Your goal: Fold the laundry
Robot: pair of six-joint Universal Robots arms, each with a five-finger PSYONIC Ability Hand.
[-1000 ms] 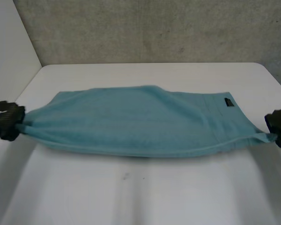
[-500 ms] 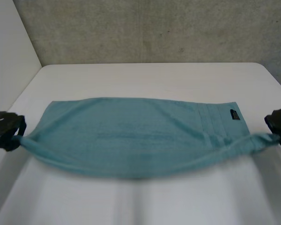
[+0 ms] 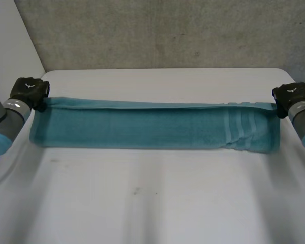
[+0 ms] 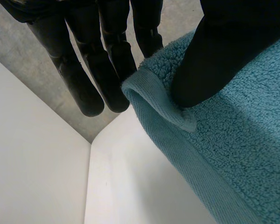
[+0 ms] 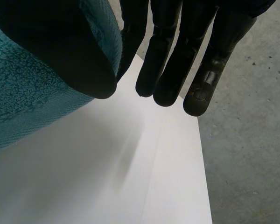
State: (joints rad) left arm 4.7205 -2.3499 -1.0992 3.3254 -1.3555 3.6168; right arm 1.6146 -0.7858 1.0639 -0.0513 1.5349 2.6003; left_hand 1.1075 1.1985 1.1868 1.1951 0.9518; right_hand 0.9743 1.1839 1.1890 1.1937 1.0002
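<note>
Towel of teal terry cloth lies folded in a long band across the white table. Left hand pinches its far left corner between thumb and straight fingers; right hand likewise clamps the far right corner

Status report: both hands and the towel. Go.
Left hand pinches towel at far left corner. Right hand pinches far right corner. Towel doubled lengthwise on table. Nothing in the way.

The left hand and right hand are moving from the mid-frame edges toward the upper sides, folding the towel over into a narrow strip.
</note>
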